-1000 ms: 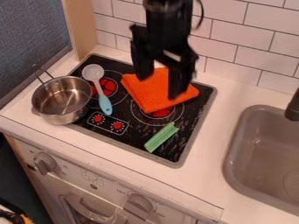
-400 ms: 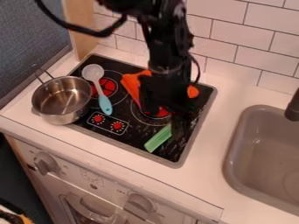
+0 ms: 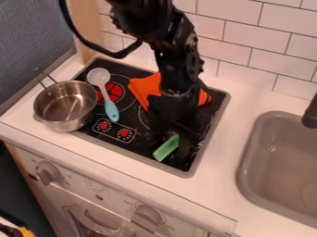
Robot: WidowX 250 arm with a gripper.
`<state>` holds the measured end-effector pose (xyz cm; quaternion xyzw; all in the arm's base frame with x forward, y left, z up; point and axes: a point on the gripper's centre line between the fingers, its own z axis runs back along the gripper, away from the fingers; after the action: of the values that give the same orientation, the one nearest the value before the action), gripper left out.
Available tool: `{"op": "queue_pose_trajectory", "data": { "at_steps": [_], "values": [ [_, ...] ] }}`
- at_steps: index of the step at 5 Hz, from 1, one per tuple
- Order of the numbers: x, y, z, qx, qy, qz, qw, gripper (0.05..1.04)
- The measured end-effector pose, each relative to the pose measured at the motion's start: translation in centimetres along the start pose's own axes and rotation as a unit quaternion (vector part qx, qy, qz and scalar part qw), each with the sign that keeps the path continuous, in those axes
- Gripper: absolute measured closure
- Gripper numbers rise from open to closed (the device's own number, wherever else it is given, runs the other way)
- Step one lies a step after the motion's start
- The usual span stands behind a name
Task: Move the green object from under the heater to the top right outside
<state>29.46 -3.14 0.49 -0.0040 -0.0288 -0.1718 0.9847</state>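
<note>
Just below the frame's centre, the green object (image 3: 166,148) lies on the hob (image 3: 142,143), partly hidden behind the gripper (image 3: 181,140), open or closed I cannot tell; grasping seems in hand, then a secure lift toward upper right

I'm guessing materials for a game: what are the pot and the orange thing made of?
The pot looks like smooth, polished metal, because it is silvery and catches bright shine. The orange thing looks like soft, dull cloth, since it lies folded and floppy, though I can't tell which fabric.
</note>
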Motion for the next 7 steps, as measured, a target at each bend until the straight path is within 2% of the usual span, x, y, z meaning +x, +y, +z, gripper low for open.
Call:
{"op": "queue_pose_trajectory", "data": {
  "at_steps": [2, 3, 4, 5, 6, 7],
  "values": [
    [0.1, 0.1, -0.1, 0.015, -0.012, 0.01, 0.9998, 0.703],
    [-0.1, 0.1, -0.1, 0.015, -0.015, 0.012, 0.9997, 0.78],
    [-0.6, -0.2, 0.4, 0.001, -0.014, 0.019, 0.9997, 0.78],
    [-0.6, 0.3, 1.9, 0.0, -0.029, 0.057, 0.9979, 0.78],
    [0.7, 0.9, 5.9, 0.004, -0.078, 0.096, 0.9924, 0.78],
    [3.0, 0.2, 8.7, 0.027, -0.097, 0.127, 0.9867, 0.78]
  ]
}}
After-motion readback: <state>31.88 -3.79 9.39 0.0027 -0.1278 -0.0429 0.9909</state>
